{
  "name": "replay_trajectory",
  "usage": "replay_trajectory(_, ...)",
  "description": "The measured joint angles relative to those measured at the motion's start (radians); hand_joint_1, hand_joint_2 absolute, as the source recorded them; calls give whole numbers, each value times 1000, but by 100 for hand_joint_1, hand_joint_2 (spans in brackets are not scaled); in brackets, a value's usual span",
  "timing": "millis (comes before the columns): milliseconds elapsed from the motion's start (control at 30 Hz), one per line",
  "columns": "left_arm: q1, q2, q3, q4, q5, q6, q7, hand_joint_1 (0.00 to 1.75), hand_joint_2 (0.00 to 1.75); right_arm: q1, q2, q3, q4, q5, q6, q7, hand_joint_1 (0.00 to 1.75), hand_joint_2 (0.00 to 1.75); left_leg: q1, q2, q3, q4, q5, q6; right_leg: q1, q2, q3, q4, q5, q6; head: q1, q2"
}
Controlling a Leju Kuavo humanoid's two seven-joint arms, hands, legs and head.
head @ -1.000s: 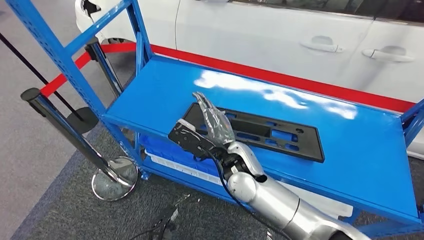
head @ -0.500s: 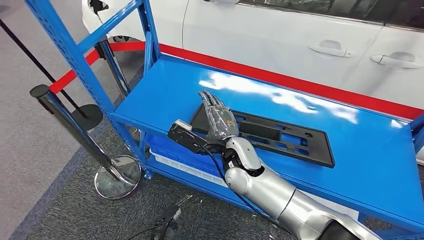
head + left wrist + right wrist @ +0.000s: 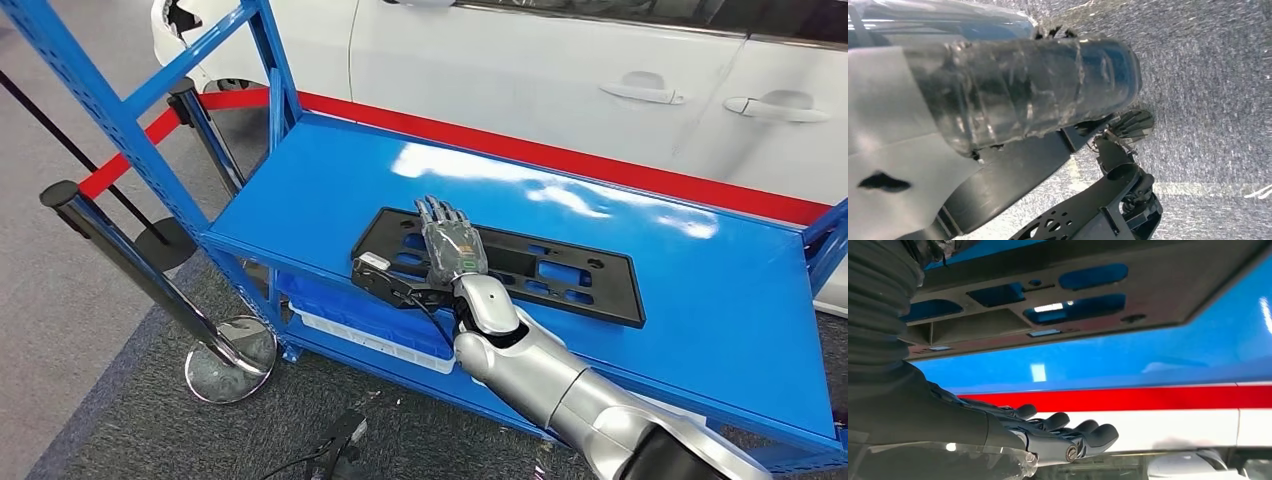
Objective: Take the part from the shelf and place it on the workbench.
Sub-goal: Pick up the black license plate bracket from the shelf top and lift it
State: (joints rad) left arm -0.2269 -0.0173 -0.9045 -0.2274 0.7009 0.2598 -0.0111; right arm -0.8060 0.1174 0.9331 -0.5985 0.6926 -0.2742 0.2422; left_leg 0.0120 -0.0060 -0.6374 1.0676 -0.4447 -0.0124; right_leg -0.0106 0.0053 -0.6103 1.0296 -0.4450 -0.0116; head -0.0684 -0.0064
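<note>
You can see the black part [image 3: 505, 262] lying flat on the blue shelf [image 3: 700, 290], near the shelf's front edge, with the white car [image 3: 560, 70] beyond the shelf's far side. Your right hand [image 3: 452, 243] is stretched out over the part's left end, fingers [image 3: 1068, 432] straight and spread, holding nothing. Whether the hand touches the part, you cannot tell; the left hand's [image 3: 1023, 90] state is unclear too.

The right hand [image 3: 452, 247] covers the left-middle of the black part [image 3: 560, 275]; the shelf [image 3: 700, 300] is cut off at the frame's right edge.
</note>
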Motion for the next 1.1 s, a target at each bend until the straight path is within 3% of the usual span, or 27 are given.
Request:
replay_trajectory(33, 0, 0, 0, 0, -1, 0, 1, 0, 0, 0, -1, 0, 8, -3, 6, 0, 0, 175, -2, -1, 13, -28, 3, 4, 2, 0, -2, 1, 0, 4, 1, 0)
replay_trajectory(133, 5, 2, -1, 0, -10, -2, 7, 0, 0, 2, -3, 0, 29, -19, 22, -1, 0, 175, -7, -2, 17, -39, -1, 15, 3, 1, -5, -4, 3, 16, 2, 0)
replay_trajectory(233, 6, 3, -2, 0, -17, -1, 8, 0, 0, 4, -7, 0, 44, -40, 31, -1, 0, 175, 0, -1, 25, -54, 5, 30, 4, 2, -6, 2, -6, 29, 2, 0)
replay_trajectory(300, 5, 3, -3, 0, -20, 0, 4, 0, 0, 5, -15, -1, 55, -42, 33, 7, 0, 175, 3, 1, 33, -61, 7, 37, 2, 0, -36, 74, -47, 38, 5, 0)
replay_trajectory(367, 6, 4, -3, 0, -22, 1, 1, 0, 0, 10, -32, -1, 70, -5, 25, 39, 0, 175, 2, 2, 36, -63, 7, 42, 0, -1, -89, 187, -94, 42, 8, 0)
replay_trajectory(400, 8, 5, -3, 0, -23, 1, 1, 0, 0, 15, -42, -1, 77, 26, 18, 63, 0, 175, 1, 2, 36, -62, 6, 43, 0, -1, -106, 220, -99, 42, 8, 0)
replay_trajectory(433, 10, 6, -3, 0, -26, 1, 1, 0, 0, 20, -53, 0, 82, 59, 12, 86, 0, 175, 1, 1, 36, -62, 5, 44, 0, -1, -107, 218, -84, 41, 8, 0)
replay_trajectory(467, 12, 6, -3, 0, -30, 1, 1, 0, 0, 24, -64, 0, 85, 88, 7, 106, 0, 175, 1, -1, 36, -60, 4, 44, 0, -1, -92, 182, -56, 39, 8, 0)
replay_trajectory(533, 16, 7, -4, 0, -41, 1, 1, 0, 0, 28, -83, 0, 88, 130, 2, 134, 0, 175, -1, -3, 35, -55, 0, 40, 2, -1, -40, 66, -3, 32, 8, 0)
replay_trajectory(567, 17, 8, -4, 0, -44, 1, 1, 0, 0, 29, -92, -2, 89, 146, -6, 147, 0, 175, -4, -2, 33, -52, -2, 37, 3, 0, -22, 26, 9, 29, 8, 0)
replay_trajectory(733, 24, 12, -4, 0, -41, 3, -6, 0, 0, 45, -126, -25, 90, 176, -102, 193, 0, 175, -7, 1, 24, -37, -16, 15, 1, 3, -5, -8, 10, 11, 6, 0)
replay_trajectory(800, 30, 14, -4, 0, -36, 6, -10, 0, 0, 47, -141, -41, 90, 176, -133, 200, 0, 175, -4, 2, -11, 43, -63, 6, -2, 0, 0, -12, 11, 2, 1, 0)
replay_trajectory(867, 36, 16, -4, 0, -33, 9, -11, 0, 0, 51, -156, -57, 88, 175, -151, 206, 0, 175, -3, 2, -70, 170, -116, 2, 0, -1, 0, -11, 10, -3, -1, 0)
replay_trajectory(933, 43, 18, -4, 0, -32, 10, -11, 0, 0, 57, -173, -71, 84, 174, -159, 211, 0, 175, -3, 2, -95, 220, -116, 3, 3, 0, 1, -9, 8, -5, -1, 0)
replay_trajectory(967, 46, 19, -4, 0, -32, 10, -11, 0, 0, 60, -182, -77, 80, 175, -161, 213, 0, 175, -3, 2, -81, 187, -90, 7, 4, 1, 1, -7, 7, -6, -1, 0)
replay_trajectory(1033, 48, 21, -4, 0, -32, 11, -11, 0, 0, 62, -196, -90, 70, 177, -164, 215, 0, 175, -6, 2, -20, 61, -28, 19, 6, 4, 2, -5, 5, -6, -1, 0)
replay_trajectory(1100, 48, 24, -4, 1, -32, 12, -11, 0, 0, 62, -208, -102, 62, 184, -164, 216, 4, 175, -12, 2, 28, -31, -4, 30, 7, 5, 2, -7, 6, -1, 0, 0)
